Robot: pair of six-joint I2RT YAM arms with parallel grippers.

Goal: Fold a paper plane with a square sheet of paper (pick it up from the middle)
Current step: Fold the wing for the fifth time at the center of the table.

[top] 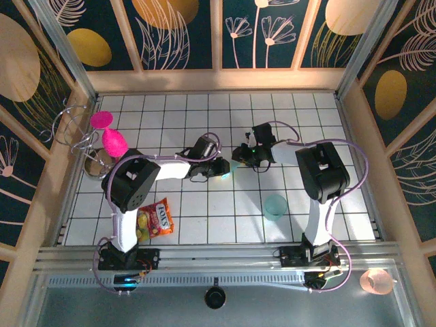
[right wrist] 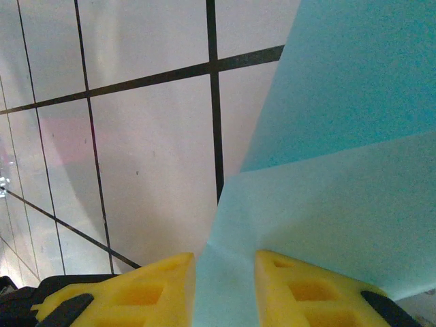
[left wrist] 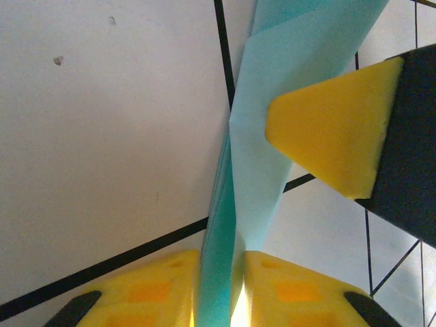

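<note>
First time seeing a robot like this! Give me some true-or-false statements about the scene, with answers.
1. The left end effector has the blue paper between its fingers. True.
2. The right end effector is empty. False: the paper sits between its fingers too.
3. The paper is a flat, uncreased sheet. False: it is folded, with visible creases.
4. The teal cup stands apart from both end effectors. True.
5. The snack bag lies next to the cup. False: it lies by the left arm's base.

This is a robot lab: a left arm [top: 133, 180] and a right arm [top: 321, 170] are bolted to a metal rail [top: 218, 257] at a white table [top: 204, 228].
</note>
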